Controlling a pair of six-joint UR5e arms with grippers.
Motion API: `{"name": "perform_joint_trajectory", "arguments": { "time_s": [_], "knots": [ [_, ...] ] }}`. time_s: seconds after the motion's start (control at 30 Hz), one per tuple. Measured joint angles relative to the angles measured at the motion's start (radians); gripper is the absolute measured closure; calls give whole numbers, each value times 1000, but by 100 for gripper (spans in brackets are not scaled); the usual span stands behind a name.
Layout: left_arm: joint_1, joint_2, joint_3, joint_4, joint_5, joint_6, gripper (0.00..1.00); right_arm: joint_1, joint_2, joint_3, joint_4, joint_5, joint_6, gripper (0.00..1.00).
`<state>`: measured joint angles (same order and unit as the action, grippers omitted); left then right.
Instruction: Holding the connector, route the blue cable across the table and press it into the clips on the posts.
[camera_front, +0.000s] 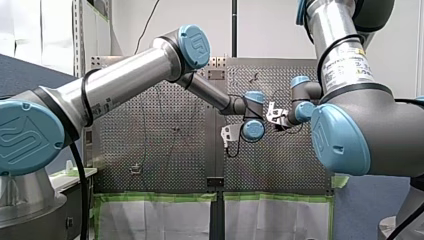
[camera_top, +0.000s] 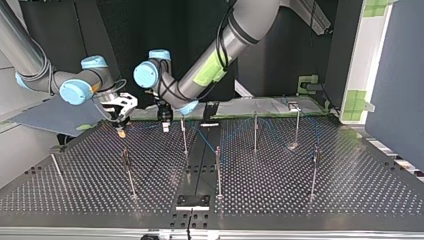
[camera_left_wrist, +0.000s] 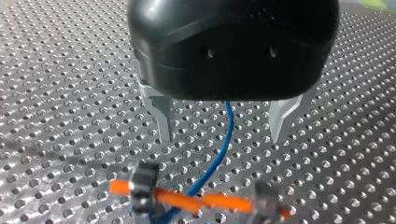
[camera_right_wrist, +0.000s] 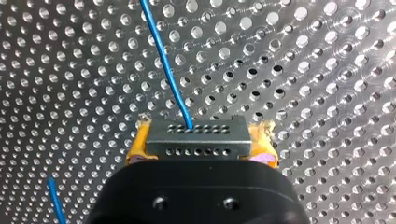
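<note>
Connector (camera_right_wrist: 196, 136) is clamped in right gripper (camera_right_wrist: 198, 142), between yellow pads (camera_right_wrist: 137, 145). Cable (camera_right_wrist: 166, 70) is led off ahead, toward the gripper's 11 o'clock. Left gripper (camera_left_wrist: 223, 135) is spread wide — cable is straddled between its fingers (camera_left_wrist: 163, 116), not pinched — judged the nearer arm for pressing.

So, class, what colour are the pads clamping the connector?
Yellow-orange; the pads show best in the right wrist view, either side of the connector.

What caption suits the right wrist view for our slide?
My right gripper, yellow pads shut on the grey connector, blue cable running off over the perforated table.
</note>
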<state>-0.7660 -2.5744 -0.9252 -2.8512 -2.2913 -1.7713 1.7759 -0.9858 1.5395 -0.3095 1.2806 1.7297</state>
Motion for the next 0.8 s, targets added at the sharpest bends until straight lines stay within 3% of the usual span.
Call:
{"name": "perform_joint_trajectory", "arguments": {
  "time_s": [0.33, 0.6, 0.67, 0.7, 0.77, 0.8],
  "knots": [
    [14, 0, 23, -61, 40, -28, 0, 3, 0, 0, 2, -6, 0, 100],
    [9, 0, 25, -89, 41, -51, 0, 5, 0, 0, 6, -13, -3, 100],
    [7, 0, 25, -90, 40, -51, 9, 8, 0, 0, 7, -16, -3, 100],
    [7, 0, 25, -89, 40, -51, 9, 9, 0, 0, 7, -16, -3, 100],
    [6, 0, 25, -86, 40, -50, 27, 10, -1, 0, 10, -18, -4, 100],
    [5, 0, 25, -84, 40, -50, 27, 11, -1, 0, 13, -19, -4, 100]
  ]
}}
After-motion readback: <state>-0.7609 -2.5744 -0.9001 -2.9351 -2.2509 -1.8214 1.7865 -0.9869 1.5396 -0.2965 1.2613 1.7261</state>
